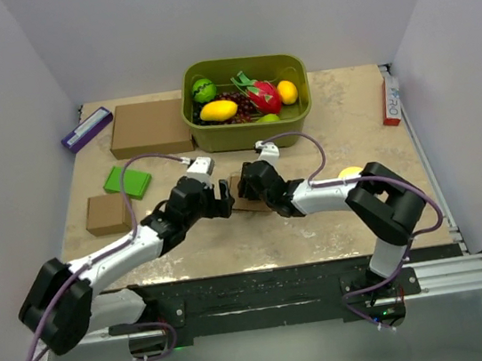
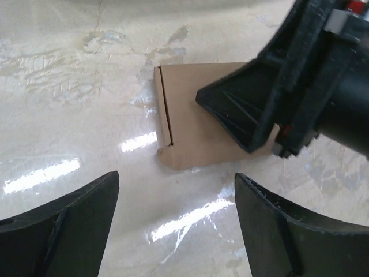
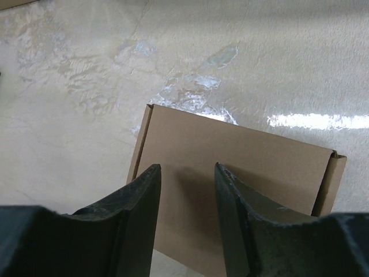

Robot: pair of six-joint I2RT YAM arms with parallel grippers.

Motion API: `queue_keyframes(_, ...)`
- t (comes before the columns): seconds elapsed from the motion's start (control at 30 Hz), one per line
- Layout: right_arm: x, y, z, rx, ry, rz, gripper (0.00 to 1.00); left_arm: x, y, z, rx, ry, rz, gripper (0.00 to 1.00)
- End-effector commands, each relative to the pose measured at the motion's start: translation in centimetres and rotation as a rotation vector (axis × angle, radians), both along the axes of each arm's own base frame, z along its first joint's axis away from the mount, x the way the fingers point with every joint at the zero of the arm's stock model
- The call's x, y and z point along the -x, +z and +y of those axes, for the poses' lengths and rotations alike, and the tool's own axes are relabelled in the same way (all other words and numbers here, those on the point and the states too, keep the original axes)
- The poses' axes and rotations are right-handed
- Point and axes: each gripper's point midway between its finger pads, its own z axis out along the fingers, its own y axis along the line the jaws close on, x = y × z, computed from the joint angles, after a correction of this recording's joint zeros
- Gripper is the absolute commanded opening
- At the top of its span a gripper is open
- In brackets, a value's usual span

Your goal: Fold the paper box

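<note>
Pressing on the flat paper box (image 2: 196,115) at the table (image 2: 69,86) centre, the right end effector (image 3: 187,170), jaws slightly apart; the left end effector (image 2: 176,183) gapes empty beside the creased flap (image 2: 163,104), probably next to lift it

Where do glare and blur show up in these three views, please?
Left wrist view: white glare streaks on the glossy table beside the paper box. Right wrist view: one glare band on the table beyond the box, which is sharp. Top external view: evenly lit and sharp.
</note>
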Motion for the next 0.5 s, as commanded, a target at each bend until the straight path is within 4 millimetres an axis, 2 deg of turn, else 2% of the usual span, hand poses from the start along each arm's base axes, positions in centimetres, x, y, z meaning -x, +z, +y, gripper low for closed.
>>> queue_keyframes(0.0, 2.1, -2.1, -2.0, 0.081, 0.01, 0.081, 0.49, -2.1, 1.0, -3.8, 0.088, -0.101, 0.021, 0.83)
queue_keyframes(0.03, 2.1, -1.4, -1.8, 0.072, 0.019, 0.073, 0.55, -3.2, 1.4, -3.9, 0.093, -0.089, 0.017, 0.83)
queue_keyframes(0.07, 2.1, -0.6, -1.7, 0.072, 0.028, 0.071, 0.58, -3.8, 0.1, -3.8, 0.078, -0.073, 0.048, 0.82)
queue_keyframes(0.1, 2.0, 0.3, -1.8, 0.076, 0.043, 0.061, 0.62, -4.0, 0.2, -4.1, 0.096, -0.088, 0.058, 0.82)
queue_keyframes(0.13, 1.8, 2.0, -1.8, 0.053, 0.055, 0.045, 0.67, -4.8, 0.4, -3.6, 0.112, -0.068, 0.057, 0.82)
queue_keyframes(0.2, 2.0, 3.1, -2.6, 0.062, 0.069, 0.048, 0.7, -5.4, 1.1, -3.5, 0.162, -0.064, 0.051, 0.83)
queue_keyframes(0.23, 1.7, 4.4, -3.4, 0.042, 0.064, 0.033, 0.71, -5.8, 1.0, -2.9, 0.175, -0.049, 0.056, 0.84)
queue_keyframes(0.3, 2.1, 3.9, -5.1, 0.06, 0.055, 0.058, 0.71, -6.1, 1.2, -2.5, 0.203, -0.036, 0.067, 0.85)
queue_keyframes(0.33, 1.8, 4.7, -6.3, 0.048, 0.035, 0.049, 0.72, -6.0, 0.9, -2.3, 0.208, -0.036, 0.074, 0.86)
queue_keyframes(0.47, 3.1, 2.7, -9.9, 0.035, 0.021, 0.115, 0.73, -5.9, 0.5, -2.5, 0.238, -0.044, 0.089, 0.87)
